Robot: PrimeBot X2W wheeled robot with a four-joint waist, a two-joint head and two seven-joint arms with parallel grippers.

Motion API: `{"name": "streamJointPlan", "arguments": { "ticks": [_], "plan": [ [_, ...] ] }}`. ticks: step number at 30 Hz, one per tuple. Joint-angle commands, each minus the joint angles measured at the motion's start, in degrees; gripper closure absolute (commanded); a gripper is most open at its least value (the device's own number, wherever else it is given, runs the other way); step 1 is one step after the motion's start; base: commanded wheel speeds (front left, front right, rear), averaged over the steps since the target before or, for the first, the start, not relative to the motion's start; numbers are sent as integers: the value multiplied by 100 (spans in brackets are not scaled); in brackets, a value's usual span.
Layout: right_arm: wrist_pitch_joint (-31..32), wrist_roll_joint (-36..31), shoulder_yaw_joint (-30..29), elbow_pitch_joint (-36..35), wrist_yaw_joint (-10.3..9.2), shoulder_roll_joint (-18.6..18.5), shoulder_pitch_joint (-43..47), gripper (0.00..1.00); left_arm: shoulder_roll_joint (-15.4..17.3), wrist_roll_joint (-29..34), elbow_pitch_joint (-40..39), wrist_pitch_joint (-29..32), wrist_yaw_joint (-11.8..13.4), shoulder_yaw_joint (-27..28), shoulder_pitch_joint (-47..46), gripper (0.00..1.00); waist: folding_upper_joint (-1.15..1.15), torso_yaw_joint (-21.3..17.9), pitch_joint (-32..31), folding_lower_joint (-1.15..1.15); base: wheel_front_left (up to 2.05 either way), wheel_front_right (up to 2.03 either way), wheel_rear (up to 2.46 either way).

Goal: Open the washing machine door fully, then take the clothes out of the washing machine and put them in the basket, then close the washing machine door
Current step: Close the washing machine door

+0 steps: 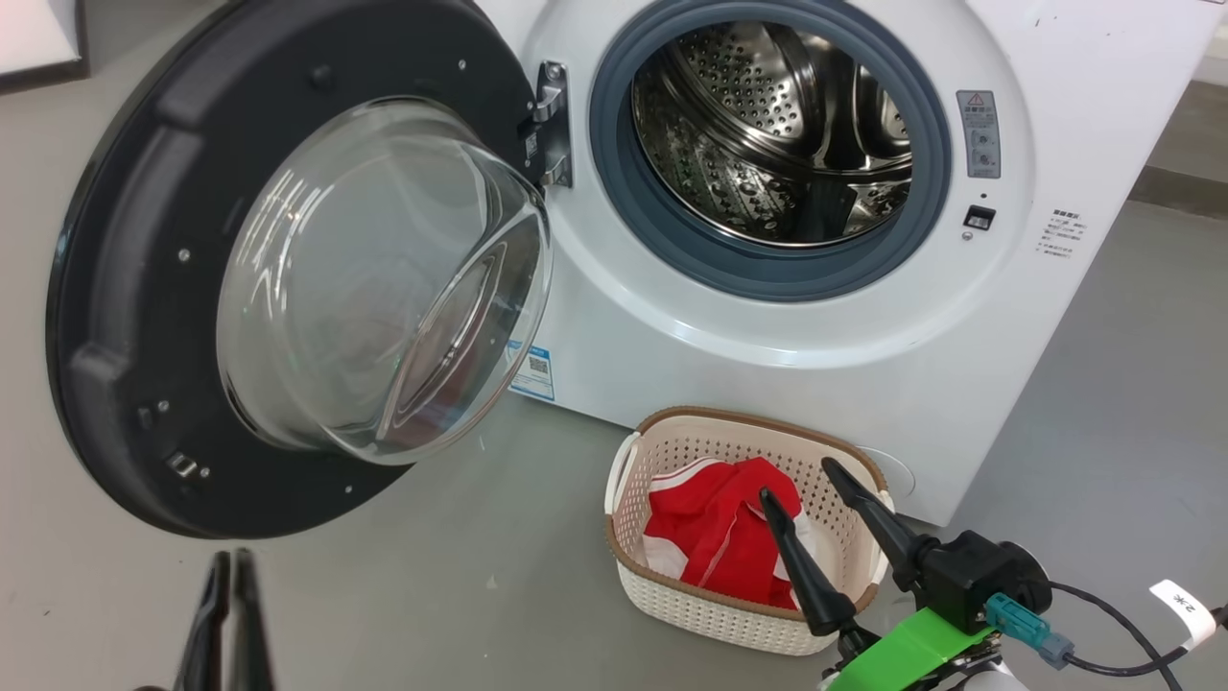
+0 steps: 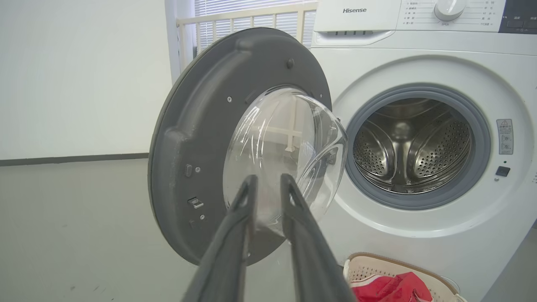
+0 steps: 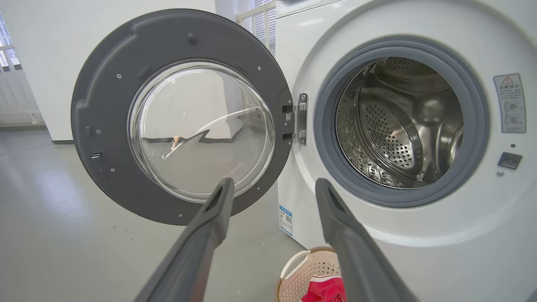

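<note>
listing from the fingers outward. left gripper: fingers drawn almost together, thin slit between, pinching nothing, well above the floor near the door's edge. right gripper: fingers spread, empty, poised over the basket. clothes: red with white trim, lying inside the basket. basket stands on the floor just before the washing machine. washing machine door: swung wide open on its hinge. drum: bare steel, no fabric that i can see.

step in hand, i judge: closing the door.

hazards: my right arm sits near the door's closing arc and could be struck; a push on the bulging glass could slip; a weak push may not latch.

count: grippers two, fingers four, door one, machine one, basket one, clothes one red heap, pieces not separable.
</note>
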Motion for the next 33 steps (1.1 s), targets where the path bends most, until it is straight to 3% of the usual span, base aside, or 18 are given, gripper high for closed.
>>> {"name": "streamJointPlan", "arguments": {
  "ticks": [1, 9, 16, 25, 33],
  "plan": [
    [-37, 27, 106, -120, 34, 5, -250, 0, 9, -72, -208, -78, -12, 255, -209, 100, 0, -24, -20, 0, 0, 0, 0],
    [-37, 23, 14, -99, 34, 5, -175, 0, -68, -689, -393, -333, -23, 827, -613, 100, 0, -168, -96, 0, 0, 0, 0],
    [-28, -11, -21, -93, 34, 5, -158, 0, 9, -1538, -423, -447, -229, 1495, -1496, 100, 0, -280, -92, 0, 0, 0, 0],
    [24, -38, -49, -121, 34, 5, -136, 0, 372, -2769, 689, -241, -680, 2136, -3023, 100, 0, -396, -62, 0, 0, 0, 0],
    [22, -23, -77, -132, 34, 5, -122, 0, 678, -3555, 2115, 231, -678, 2526, -4186, 100, 0, -486, -51, 0, 0, 0, 0]
  ]
}}
